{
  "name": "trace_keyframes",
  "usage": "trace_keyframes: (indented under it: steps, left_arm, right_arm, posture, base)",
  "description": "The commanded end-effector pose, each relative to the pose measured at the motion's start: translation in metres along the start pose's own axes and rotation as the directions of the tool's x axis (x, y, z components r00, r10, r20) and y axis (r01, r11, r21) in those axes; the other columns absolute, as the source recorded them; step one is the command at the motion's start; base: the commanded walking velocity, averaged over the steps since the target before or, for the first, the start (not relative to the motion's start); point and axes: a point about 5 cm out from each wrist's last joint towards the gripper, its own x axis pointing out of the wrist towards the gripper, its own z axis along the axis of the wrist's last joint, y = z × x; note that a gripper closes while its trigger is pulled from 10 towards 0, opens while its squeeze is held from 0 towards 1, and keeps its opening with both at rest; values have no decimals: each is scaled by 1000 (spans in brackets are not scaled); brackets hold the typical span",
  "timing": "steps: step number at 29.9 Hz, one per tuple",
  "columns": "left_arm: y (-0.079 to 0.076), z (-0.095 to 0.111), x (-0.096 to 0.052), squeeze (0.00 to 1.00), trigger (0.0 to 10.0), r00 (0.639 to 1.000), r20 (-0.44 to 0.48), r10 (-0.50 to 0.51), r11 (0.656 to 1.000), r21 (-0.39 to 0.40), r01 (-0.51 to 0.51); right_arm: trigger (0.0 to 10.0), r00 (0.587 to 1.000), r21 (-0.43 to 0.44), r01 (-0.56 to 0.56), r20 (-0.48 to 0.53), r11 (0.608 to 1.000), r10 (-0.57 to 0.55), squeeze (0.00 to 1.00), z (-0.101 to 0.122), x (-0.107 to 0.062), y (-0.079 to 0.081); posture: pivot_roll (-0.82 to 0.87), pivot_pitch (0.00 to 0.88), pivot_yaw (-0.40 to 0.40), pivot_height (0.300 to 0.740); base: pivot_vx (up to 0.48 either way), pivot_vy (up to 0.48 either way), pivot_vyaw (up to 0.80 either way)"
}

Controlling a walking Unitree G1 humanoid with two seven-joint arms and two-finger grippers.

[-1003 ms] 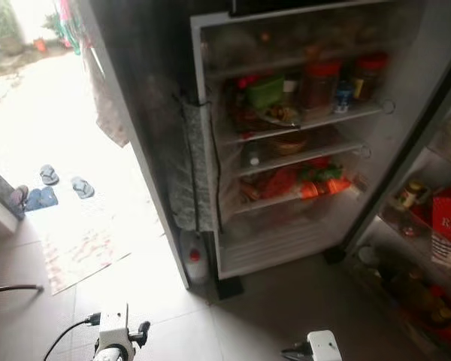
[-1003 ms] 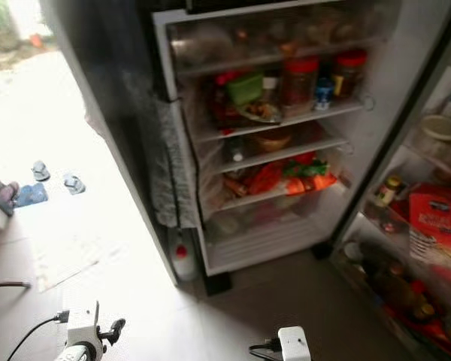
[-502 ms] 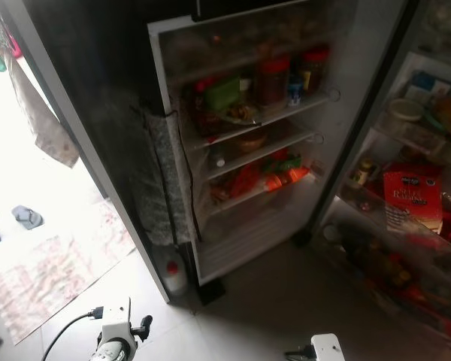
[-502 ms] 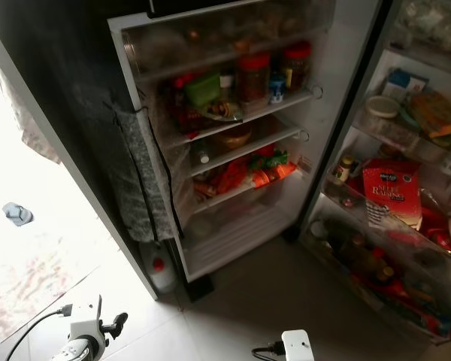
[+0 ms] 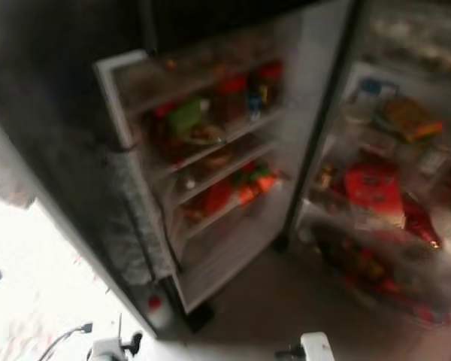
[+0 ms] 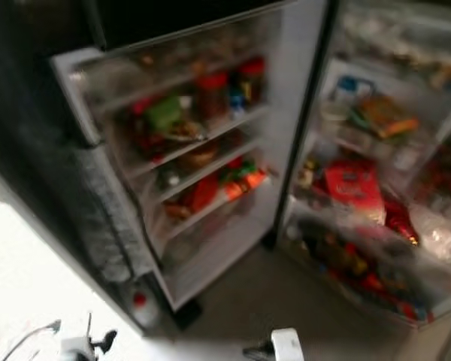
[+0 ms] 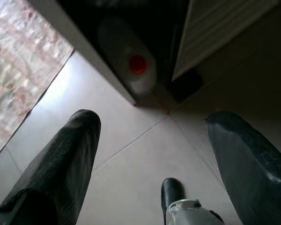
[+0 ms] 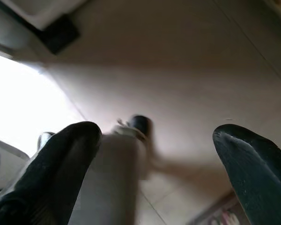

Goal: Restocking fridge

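Observation:
The fridge (image 5: 233, 226) stands open ahead of me, blurred. Its inner shelves (image 5: 210, 147) hold red-lidded jars, a green container and orange and red packets. The open door (image 5: 383, 226) on the right carries racks with a red packet (image 5: 374, 188), bottles and tubs. Both arms hang low at the bottom edge, the left arm (image 5: 109, 350) and the right arm (image 5: 316, 347). My left gripper (image 7: 152, 122) points down at the floor tiles, open with nothing between its fingers (image 7: 61, 164). My right gripper (image 8: 154, 133) is likewise open and empty over the floor.
A white bottle with a red cap (image 7: 131, 65) stands on the floor against the fridge's lower left corner. A patterned mat (image 7: 18, 61) lies to the left in bright daylight. Bare tiles (image 5: 270, 308) stretch before the fridge.
The whole picture has shifted left and blurred, so the camera has turned right; the fridge door's racks now take up more of the view. Both arms still hang low.

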Motion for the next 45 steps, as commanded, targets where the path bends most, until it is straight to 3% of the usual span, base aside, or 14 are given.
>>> trace_keyframes:
  steps: [1, 7, 26, 45]
  left_arm:
    - [13, -6, -3, 0, 10000, 999, -21, 30, 999, 15, -30]
    - [14, -8, -3, 0, 10000, 999, -24, 35, 999, 8, -35]
    - [20, -15, -6, 0, 10000, 997, -48, 56, 998, -23, -58]
    - [19, -13, -5, 0, 10000, 998, -43, 55, 998, -14, -56]
  right_arm:
    - [10000, 1000, 8, -20, 4, 1000, 20, 0, 2, 1, 9]
    - [10000, 1000, 4, -18, 3, 1000, 18, 0, 3, 2, 9]
    - [10000, 1000, 12, -15, 17, 1000, 15, 0, 5, 2, 8]
    - [10000, 1000, 12, -6, 11, 1000, 6, 0, 4, 2, 8]
  posture:
    - [-49, 37, 71, 740]
    - [-48, 39, 71, 740]
    - [-43, 55, 69, 740]
    - [-46, 56, 70, 740]
  base:
    - [0, 0, -763]
    - [0, 0, -763]
    - [0, 0, 0]
    - [-239, 0, 0]
